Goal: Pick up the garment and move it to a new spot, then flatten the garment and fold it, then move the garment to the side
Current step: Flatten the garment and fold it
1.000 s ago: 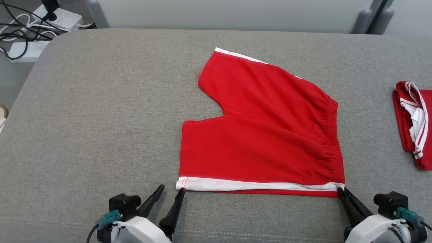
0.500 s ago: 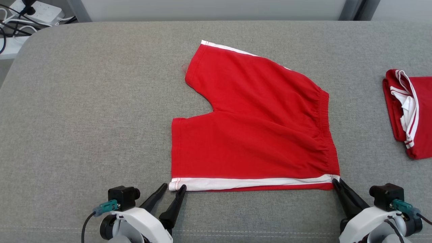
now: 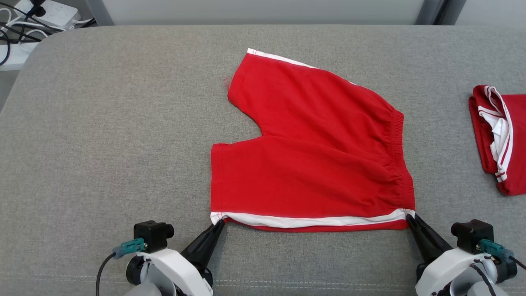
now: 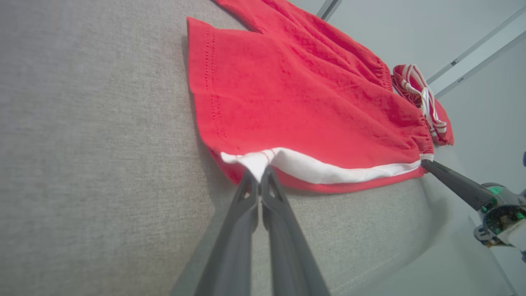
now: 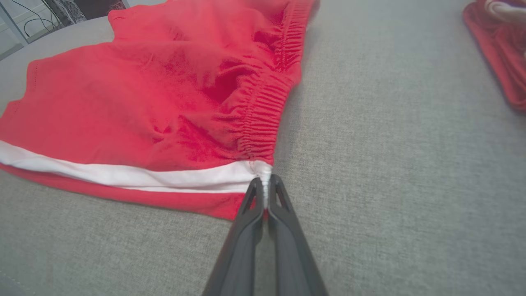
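The garment (image 3: 312, 156) is a pair of red shorts with a white side stripe, spread flat on the grey padded surface (image 3: 102, 144), waistband to the right. My left gripper (image 3: 220, 224) is shut on the near left hem corner of the garment (image 4: 287, 94), pinching the white stripe (image 4: 328, 170) and lifting it slightly. At the near right corner my right gripper (image 3: 409, 216) is shut on the waistband end, where the stripe meets the elastic on the garment (image 5: 164, 94). In the left wrist view the right gripper (image 4: 427, 163) shows at the far end of the stripe.
A second red garment with white stripes (image 3: 499, 137) lies bunched at the right edge of the surface, also seen as a red bundle (image 4: 423, 102) and a red edge (image 5: 499, 53). Cables and a power strip (image 3: 24, 24) sit on the floor beyond the far left corner.
My left gripper has closed on the near left corner of the garment, raising that corner a little. The right gripper has kept its grip. The head camera shifted slightly.
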Controlling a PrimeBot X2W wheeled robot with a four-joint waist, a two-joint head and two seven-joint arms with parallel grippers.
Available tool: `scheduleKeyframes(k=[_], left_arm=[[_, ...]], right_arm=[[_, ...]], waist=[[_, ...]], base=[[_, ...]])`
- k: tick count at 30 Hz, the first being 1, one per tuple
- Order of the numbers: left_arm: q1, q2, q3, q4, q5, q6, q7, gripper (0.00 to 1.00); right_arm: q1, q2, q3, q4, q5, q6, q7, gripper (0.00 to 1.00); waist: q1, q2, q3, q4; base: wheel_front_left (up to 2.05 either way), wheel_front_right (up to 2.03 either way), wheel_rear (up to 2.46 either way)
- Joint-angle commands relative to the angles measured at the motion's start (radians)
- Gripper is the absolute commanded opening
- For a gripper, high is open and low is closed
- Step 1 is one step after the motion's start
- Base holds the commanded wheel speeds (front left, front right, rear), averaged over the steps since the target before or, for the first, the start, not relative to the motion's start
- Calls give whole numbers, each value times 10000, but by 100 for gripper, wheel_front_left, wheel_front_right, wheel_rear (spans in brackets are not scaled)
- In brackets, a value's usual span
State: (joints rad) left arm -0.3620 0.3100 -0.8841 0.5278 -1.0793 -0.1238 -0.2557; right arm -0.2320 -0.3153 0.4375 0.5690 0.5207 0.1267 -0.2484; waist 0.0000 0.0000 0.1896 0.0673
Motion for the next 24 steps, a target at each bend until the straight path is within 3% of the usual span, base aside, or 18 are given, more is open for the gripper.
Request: scheduleKeyframes(k=[1,10,24], left_arm=[[-347,324,172,-230,-177,-69,-61,0],[-213,1713,-1204,-836,-1476,-69,-61,0],[387,2654,-2551,-1347,-2809,-69,74,0]], right_arm=[[-91,-268,240,-189,125,40,-134,0],[-161,-1498,2137,-591,1737,40,-105,0],[128,-2276,3889,-1014,3070,40,-1,0]], waist=[[0,0,-35,0],[0,0,-604,0],[0,0,-1750,-111]], base=[[0,0,0],[0,0,0],[0,0,0]])
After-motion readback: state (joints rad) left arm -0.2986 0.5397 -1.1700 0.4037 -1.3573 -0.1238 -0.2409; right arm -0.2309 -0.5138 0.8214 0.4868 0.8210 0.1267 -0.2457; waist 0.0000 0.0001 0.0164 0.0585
